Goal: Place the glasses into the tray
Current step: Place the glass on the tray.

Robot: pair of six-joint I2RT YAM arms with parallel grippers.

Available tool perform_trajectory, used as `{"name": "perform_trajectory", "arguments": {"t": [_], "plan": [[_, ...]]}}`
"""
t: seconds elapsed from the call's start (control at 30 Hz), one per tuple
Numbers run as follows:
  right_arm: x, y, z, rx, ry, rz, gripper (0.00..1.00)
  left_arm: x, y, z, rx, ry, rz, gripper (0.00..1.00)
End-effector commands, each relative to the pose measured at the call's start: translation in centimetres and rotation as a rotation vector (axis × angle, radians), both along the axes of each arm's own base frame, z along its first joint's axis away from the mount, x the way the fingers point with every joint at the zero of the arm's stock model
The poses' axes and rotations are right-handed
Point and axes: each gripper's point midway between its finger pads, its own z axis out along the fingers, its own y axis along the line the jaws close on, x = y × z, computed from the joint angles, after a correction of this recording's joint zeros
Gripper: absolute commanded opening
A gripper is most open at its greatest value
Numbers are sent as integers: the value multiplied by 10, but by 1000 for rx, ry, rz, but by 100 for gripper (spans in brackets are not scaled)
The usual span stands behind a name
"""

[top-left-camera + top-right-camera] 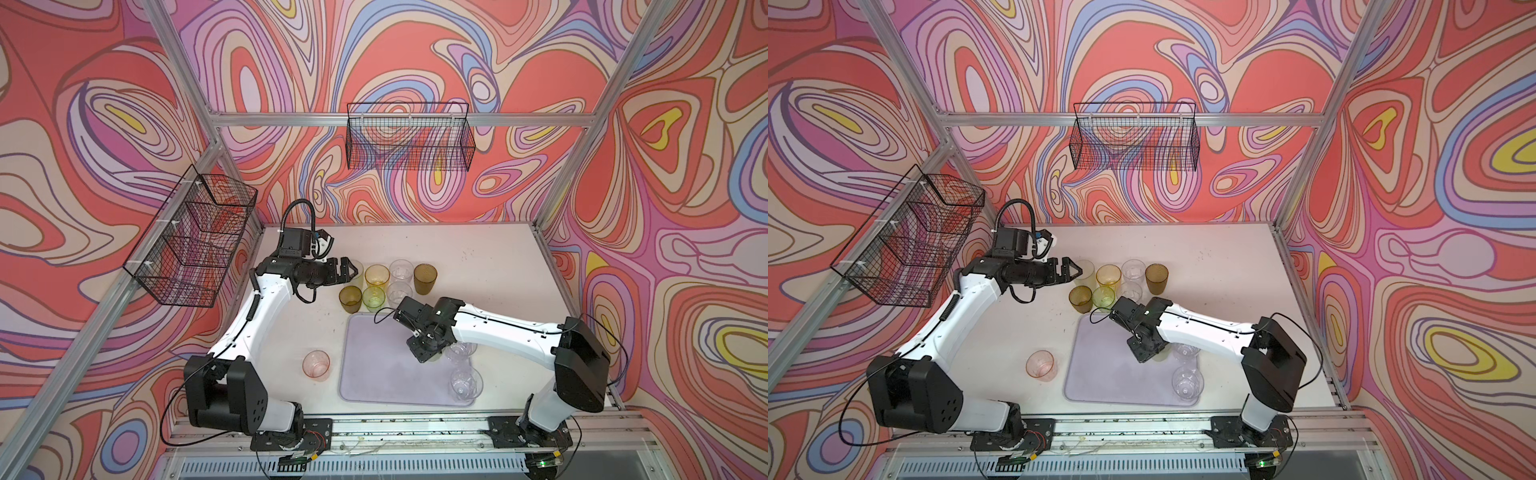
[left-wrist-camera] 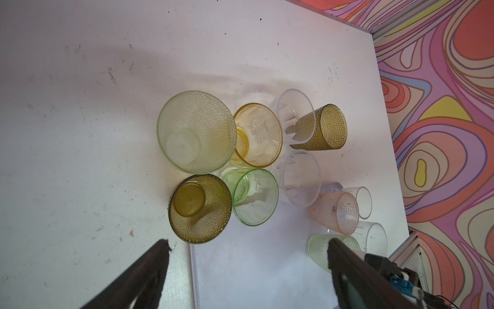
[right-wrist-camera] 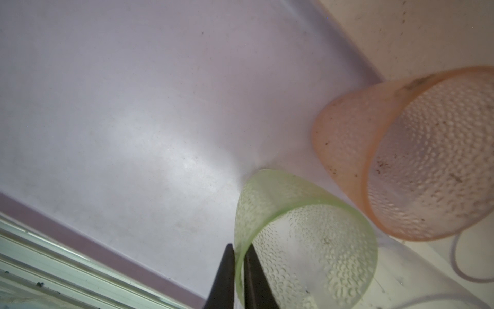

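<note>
right now the right claw [image 3: 239, 250] is pinched on the wall of a pale green glass [image 3: 307, 240], one finger inside the rim and one outside, over the lilac tray [image 1: 374, 374] — whether its base touches the floor i cannot tell. a pink glass [image 3: 401, 160] stands just beside it in the tray, with two clear glasses [image 1: 464, 380] near the tray's right-arm edge. the left claw [image 1: 348, 272] is spread wide beside seven more glasses [image 1: 377, 275] grouped on the counter [image 1: 478, 257]; another pink glass [image 1: 316, 365] stands on the counter at the tray's left-arm side.
</note>
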Motion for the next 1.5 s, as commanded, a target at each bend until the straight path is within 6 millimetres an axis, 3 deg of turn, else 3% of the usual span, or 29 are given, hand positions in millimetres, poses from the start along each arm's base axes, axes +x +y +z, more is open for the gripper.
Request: {"name": "perform_trajectory", "arguments": {"t": [0.0, 0.5, 0.83, 1.47], "plan": [[2, 0, -3, -17, -13, 4, 9, 0, -2, 4, 0, -1, -10, 95], [4, 3, 8, 0, -26, 9, 17, 0, -2, 4, 2, 0, -9, 95], [11, 12, 35, 59, -71, 10, 25, 0, -2, 4, 2, -1, -10, 95], [49, 25, 74, 59, -227, 15, 29, 2, -3, 4, -7, 2, -13, 95]]}}
